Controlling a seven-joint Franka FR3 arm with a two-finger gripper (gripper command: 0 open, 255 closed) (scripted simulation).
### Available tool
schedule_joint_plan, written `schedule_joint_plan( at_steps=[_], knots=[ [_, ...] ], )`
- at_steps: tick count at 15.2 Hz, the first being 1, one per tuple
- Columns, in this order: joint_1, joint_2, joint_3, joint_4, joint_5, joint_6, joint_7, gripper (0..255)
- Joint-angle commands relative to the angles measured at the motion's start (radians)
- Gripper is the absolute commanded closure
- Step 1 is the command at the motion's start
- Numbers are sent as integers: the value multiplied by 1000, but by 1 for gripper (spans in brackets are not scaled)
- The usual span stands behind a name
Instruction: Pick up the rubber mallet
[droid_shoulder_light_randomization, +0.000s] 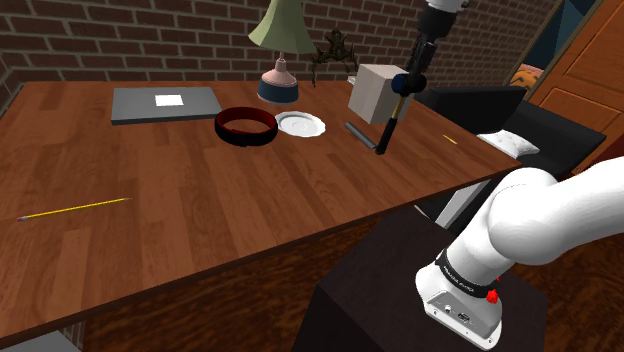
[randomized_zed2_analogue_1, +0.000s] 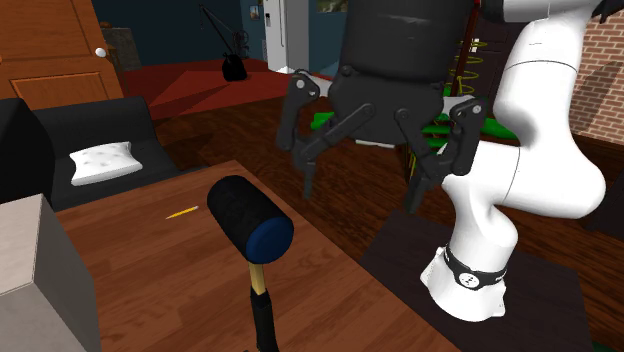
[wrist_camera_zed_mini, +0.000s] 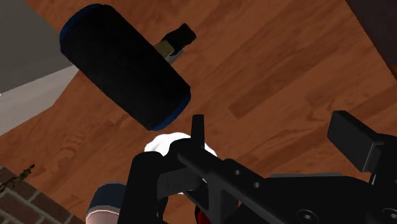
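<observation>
The mallet (droid_shoulder_light_randomization: 387, 130) has a black cylindrical head with blue end faces and a black-gripped handle. It stands steeply tilted, head up, with its handle end down by the wooden table (droid_shoulder_light_randomization: 200, 200), next to a white box (droid_shoulder_light_randomization: 375, 93). My gripper (droid_shoulder_light_randomization: 410, 80) hangs above the head's height. From the second exterior view, the gripper (randomized_zed2_analogue_1: 372, 170) is behind and above the mallet head (randomized_zed2_analogue_1: 250, 220), fingers spread wide. In the wrist view the head (wrist_camera_zed_mini: 124, 73) lies off to one side of the gripper (wrist_camera_zed_mini: 273, 130), not between the fingers. Nothing is clasped.
On the table are a black ring-shaped bowl (droid_shoulder_light_randomization: 246, 125), a white plate (droid_shoulder_light_randomization: 300, 123), a lamp (droid_shoulder_light_randomization: 280, 45), a grey flat pad (droid_shoulder_light_randomization: 165, 103), a small dark cylinder (droid_shoulder_light_randomization: 357, 132) and a yellow pencil (droid_shoulder_light_randomization: 75, 208). A black sofa with a white pillow (droid_shoulder_light_randomization: 510, 140) stands beyond the table's edge.
</observation>
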Motion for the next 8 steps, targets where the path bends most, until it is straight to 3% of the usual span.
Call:
schedule_joint_plan(
  at_steps=[1,6,8],
  knots=[
    [14,48,-49,38,-29,25,-118,0],
    [55,180,-158,144,-64,89,-380,0],
    [53,177,-161,115,-68,115,-376,0]
  ],
)
